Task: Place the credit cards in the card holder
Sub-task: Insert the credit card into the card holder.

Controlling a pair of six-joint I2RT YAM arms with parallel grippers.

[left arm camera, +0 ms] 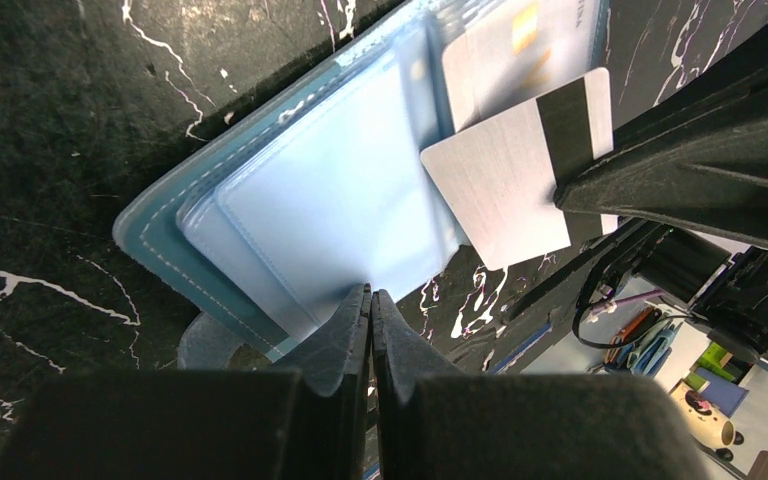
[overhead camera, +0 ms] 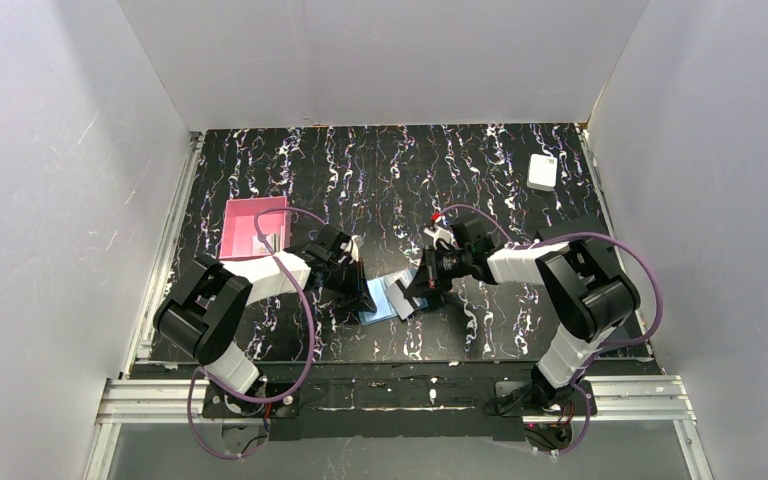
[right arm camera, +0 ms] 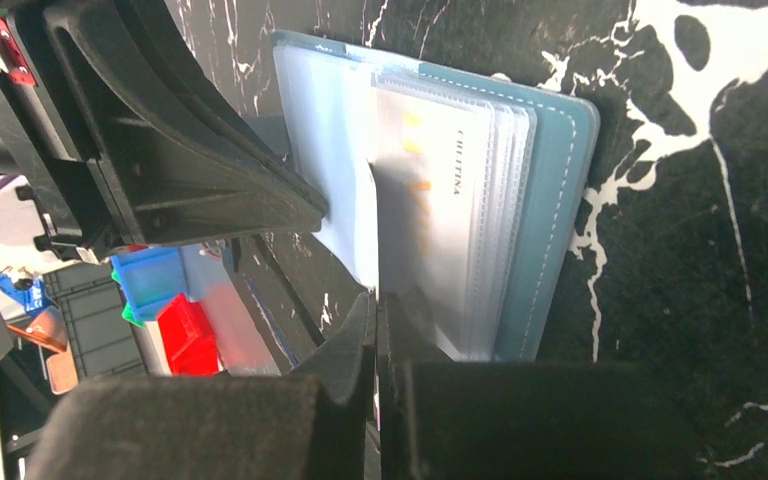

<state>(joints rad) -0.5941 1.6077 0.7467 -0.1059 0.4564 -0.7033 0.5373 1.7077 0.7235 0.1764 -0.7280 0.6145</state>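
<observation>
Insertion underway: right gripper (right arm camera: 375, 300) is pinching a card (left arm camera: 500, 185) against the open holder (left arm camera: 310, 200), which is lying between both grippers. Left gripper (left arm camera: 370, 300) is clamping the holder's edge. Next, probably, squaring the card up and sliding it in.

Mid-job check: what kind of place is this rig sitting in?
Most likely a lab or workshop test booth: plain white walls enclose a black marbled tabletop, aluminium rails frame its near edge, and the right wrist view catches coloured storage bins beyond the table.
</observation>
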